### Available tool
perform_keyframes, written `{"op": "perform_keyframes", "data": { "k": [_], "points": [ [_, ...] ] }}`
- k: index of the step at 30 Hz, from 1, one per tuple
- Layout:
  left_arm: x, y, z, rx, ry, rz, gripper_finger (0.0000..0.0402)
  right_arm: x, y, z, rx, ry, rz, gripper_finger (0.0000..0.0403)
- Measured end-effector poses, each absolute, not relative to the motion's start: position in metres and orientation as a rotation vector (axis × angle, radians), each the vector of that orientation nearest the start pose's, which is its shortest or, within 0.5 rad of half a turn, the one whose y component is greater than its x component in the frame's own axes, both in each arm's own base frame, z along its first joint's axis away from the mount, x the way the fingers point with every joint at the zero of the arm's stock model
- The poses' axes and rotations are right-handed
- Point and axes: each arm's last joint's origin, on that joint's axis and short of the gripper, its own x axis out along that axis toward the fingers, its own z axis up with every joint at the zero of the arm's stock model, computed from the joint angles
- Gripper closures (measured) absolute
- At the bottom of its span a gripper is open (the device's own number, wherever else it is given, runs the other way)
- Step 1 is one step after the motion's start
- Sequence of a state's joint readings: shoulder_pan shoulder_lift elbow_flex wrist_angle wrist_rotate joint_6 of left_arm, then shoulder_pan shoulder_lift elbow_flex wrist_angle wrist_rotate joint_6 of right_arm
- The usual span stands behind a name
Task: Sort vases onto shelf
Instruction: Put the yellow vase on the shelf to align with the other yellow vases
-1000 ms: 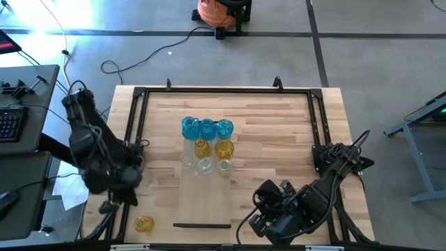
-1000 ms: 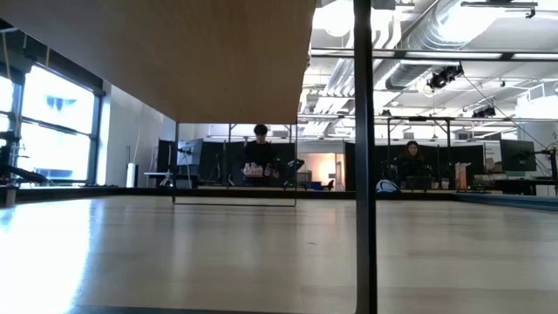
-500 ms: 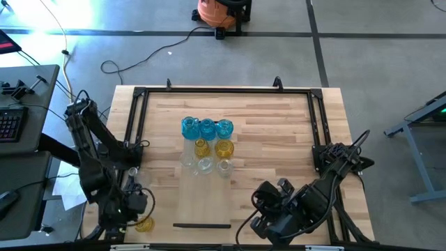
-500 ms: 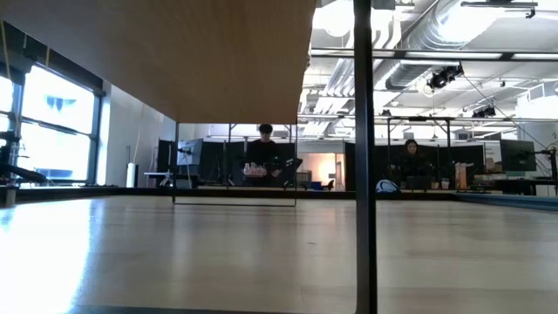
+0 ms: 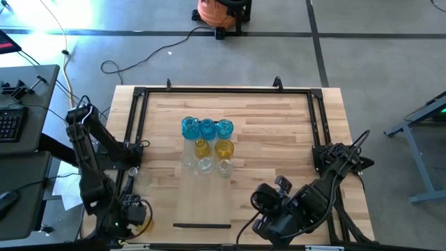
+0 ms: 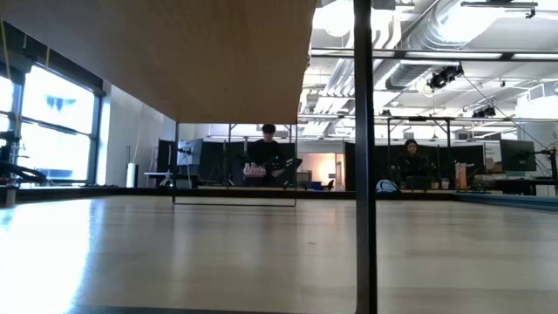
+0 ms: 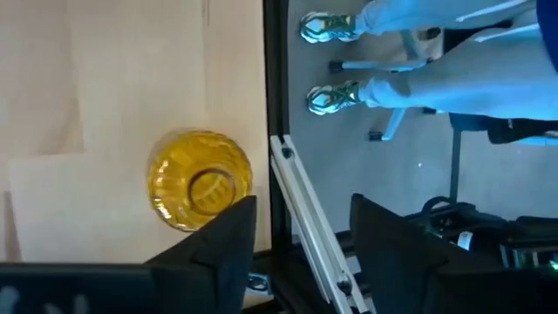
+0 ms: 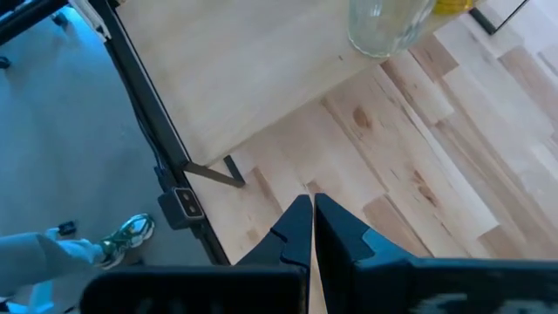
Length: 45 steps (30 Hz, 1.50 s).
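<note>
Now reaching for the stray yellow vase

Left tool (image 7: pixel 301 240) is hovering partly open and empty, the yellow vase (image 7: pixel 200 180) standing upright just beside one finger, off-centre, at the bench's (image 5: pixel 279 118) near-left corner; right tool (image 8: pixel 312 228) is waiting pinched closed; the shelf (image 5: pixel 202 202) is lying farther in.

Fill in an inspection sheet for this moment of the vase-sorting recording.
Surface: striped plank table, dark frame rails.
Job's things: eight vases clustered on the shelf; a lone yellow vase near the table's front-left corner, off the shelf.
Clutter: nothing seen.
Grippers: left gripper open, beside the lone vase, not holding it; right gripper shut, empty, front right.
Cables: cable on floor.
Surroundings: orange vacuum; a person's shoes; people far behind.
</note>
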State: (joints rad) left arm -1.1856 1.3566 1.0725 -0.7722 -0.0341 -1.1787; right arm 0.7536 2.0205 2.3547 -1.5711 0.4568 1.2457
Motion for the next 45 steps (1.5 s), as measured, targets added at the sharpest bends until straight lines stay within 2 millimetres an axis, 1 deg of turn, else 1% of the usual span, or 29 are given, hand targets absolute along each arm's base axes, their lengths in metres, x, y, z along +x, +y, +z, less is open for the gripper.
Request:
{"op": "perform_keyframes", "data": {
  "k": [4,7,9,12,16,19,23,25,28,32,35,39,41,45],
  "points": [
    [0.100,-0.247,0.259,-0.360,1.365,-0.318,0.0202,0.284,0.249,0.390,0.410,0.964,-0.374,0.0403],
    [0.099,-0.246,0.261,-0.386,1.372,-0.303,0.0198,0.284,0.248,0.390,0.411,0.945,-0.388,0.0403],
    [0.099,-0.241,0.270,-0.402,1.326,-0.295,0.0204,0.284,0.245,0.393,0.405,0.911,-0.404,0.0403],
    [0.098,-0.230,0.292,-0.437,1.191,-0.268,0.0222,0.279,0.237,0.404,0.399,0.841,-0.421,0.0403],
    [0.093,-0.202,0.323,-0.470,0.981,-0.203,0.0259,0.269,0.224,0.423,0.374,0.740,-0.432,0.0403],
    [0.087,-0.172,0.344,-0.469,0.794,-0.106,0.0288,0.259,0.211,0.440,0.333,0.630,-0.456,0.0403],
    [0.078,-0.130,0.369,-0.491,0.494,0.036,0.0322,0.245,0.191,0.462,0.309,0.463,-0.526,0.0403],
    [0.074,-0.111,0.377,-0.481,0.354,0.112,0.0335,0.238,0.184,0.470,0.286,0.407,-0.548,0.0403],
    [0.071,-0.089,0.386,-0.430,0.191,0.220,0.0352,0.232,0.176,0.478,0.261,0.361,-0.564,0.0403],
    [0.067,-0.065,0.395,-0.348,0.004,0.406,0.0369,0.232,0.167,0.483,0.236,0.352,-0.584,0.0403],
    [0.063,-0.048,0.400,-0.319,-0.084,0.529,0.0378,0.237,0.158,0.483,0.196,0.362,-0.610,0.0403],
    [0.054,-0.026,0.403,-0.336,-0.107,0.614,0.0386,0.246,0.144,0.483,0.143,0.391,-0.644,0.0403],
    [0.050,-0.018,0.404,-0.352,-0.121,0.648,0.0388,0.250,0.137,0.483,0.142,0.394,-0.668,0.0403],
    [0.040,-0.002,0.404,-0.295,-0.110,0.702,0.0390,0.257,0.125,0.483,0.188,0.366,-0.729,0.0403]
  ]
}}
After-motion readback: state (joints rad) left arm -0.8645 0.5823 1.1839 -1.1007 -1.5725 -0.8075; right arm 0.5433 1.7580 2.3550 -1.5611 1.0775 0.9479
